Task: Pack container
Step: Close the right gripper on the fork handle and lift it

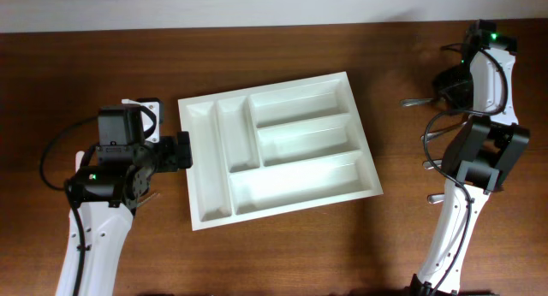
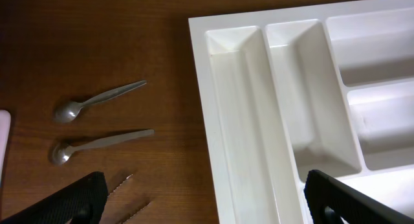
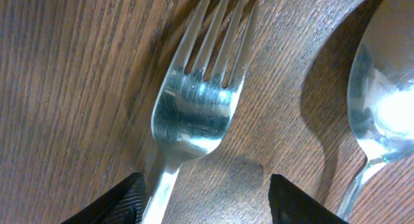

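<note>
A big white container [image 1: 304, 140] lies in the middle of the brown wooden counter [image 1: 282, 253]. It sits a little crooked. It has two long thin parts on its left side and three wider parts on its right side.

The left gripper [image 1: 184, 150] is just beside the left edge of the container. In the left wrist view its jaws are wide apart and hold nothing. One black finger [image 2: 71, 201] shows low on the left and the other is low on the right, over the container. On the wood to the left of the container lie two small spoons [image 2: 97, 100], one above the other, bowls to the left. Below them are two thin metal tips [image 2: 121, 183] with little teeth.

The right arm [image 1: 479, 150] is far off on the right side of the counter, well apart from the container. Some shiny handles [image 1: 428, 135] stick out from under it.

In the right wrist view the right gripper [image 3: 206, 179] is down very close to a fork [image 3: 194, 114]. The fork lies flat on the wood, its prongs pointing away. The jaws are apart, one on each side of the fork's thin neck, not squeezing it. A big spoon [image 3: 381, 114] lies just beside the fork on the right.
</note>
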Robot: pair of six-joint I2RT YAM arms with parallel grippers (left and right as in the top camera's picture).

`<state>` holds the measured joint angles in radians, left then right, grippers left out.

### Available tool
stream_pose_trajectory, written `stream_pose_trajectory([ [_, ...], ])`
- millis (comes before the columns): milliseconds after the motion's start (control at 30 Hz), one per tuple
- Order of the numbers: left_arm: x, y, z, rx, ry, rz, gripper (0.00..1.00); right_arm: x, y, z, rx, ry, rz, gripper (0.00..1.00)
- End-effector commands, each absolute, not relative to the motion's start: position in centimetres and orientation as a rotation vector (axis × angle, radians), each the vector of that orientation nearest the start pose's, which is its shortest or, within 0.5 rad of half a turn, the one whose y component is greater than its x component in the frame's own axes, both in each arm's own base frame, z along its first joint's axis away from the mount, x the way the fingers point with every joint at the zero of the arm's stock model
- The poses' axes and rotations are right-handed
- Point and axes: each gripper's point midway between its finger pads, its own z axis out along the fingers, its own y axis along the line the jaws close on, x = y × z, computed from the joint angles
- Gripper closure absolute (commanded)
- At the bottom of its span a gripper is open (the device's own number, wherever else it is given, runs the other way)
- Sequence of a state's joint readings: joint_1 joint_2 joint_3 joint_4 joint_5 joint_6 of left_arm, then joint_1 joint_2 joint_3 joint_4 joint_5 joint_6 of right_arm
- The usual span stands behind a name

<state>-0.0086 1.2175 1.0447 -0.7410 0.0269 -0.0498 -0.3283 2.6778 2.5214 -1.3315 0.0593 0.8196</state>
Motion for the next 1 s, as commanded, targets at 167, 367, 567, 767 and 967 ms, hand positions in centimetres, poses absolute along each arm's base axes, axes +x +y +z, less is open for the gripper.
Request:
stream_pose_trajectory([
  [167, 33.49, -1.15, 19.34, -0.035, 2.459, -0.081, 0.01, 49.27, -17.96, -0.3, 1.685, 2.564, -0.072, 0.59],
  [367, 33.49, -1.15, 19.34, -0.035, 2.459, -0.081, 0.01, 49.27, -17.96, -0.3, 1.684, 2.564, -0.072, 0.75],
  [567, 33.5, -1.15, 19.35, -0.034, 2.459, -0.081, 0.01, 49.27, -17.95, -0.3, 1.684, 2.564, -0.072, 0.83],
  [767, 33.49, -1.15, 19.34, -0.034, 2.459, -0.081, 0.01, 49.28, -17.97, -0.3, 1.677, 2.568, -0.073, 0.83],
  [967, 33.49, -1.15, 19.34, -0.034, 2.459, -0.081, 0.01, 49.27, -17.97, -0.3, 1.674, 2.57, -0.073, 0.71],
])
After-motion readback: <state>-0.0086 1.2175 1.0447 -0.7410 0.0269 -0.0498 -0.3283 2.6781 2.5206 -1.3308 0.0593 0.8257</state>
